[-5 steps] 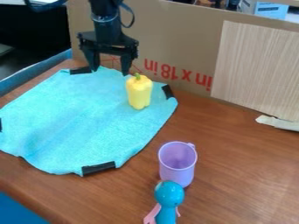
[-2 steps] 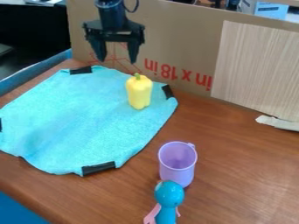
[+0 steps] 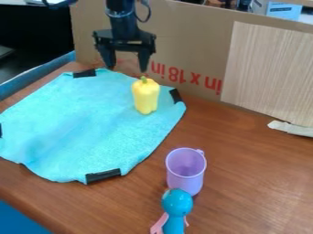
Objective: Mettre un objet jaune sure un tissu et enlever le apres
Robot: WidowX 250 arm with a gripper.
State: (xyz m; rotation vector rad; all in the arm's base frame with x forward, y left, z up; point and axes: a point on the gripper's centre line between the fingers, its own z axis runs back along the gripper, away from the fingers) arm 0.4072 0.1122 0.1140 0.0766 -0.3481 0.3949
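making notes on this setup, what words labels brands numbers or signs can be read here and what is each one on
"in x 18 in": red print, upside down, on the cardboard at the back.
Red marks by the gripper, on the same cardboard: partly hidden, cannot be read.
Blue label on the pale box, top right: print too small to read.

From my position, the blue toy obscures part of the purple cup. Nearer than the cup, the toy's lower end is cropped; left of it, the cloth's far-left margin.
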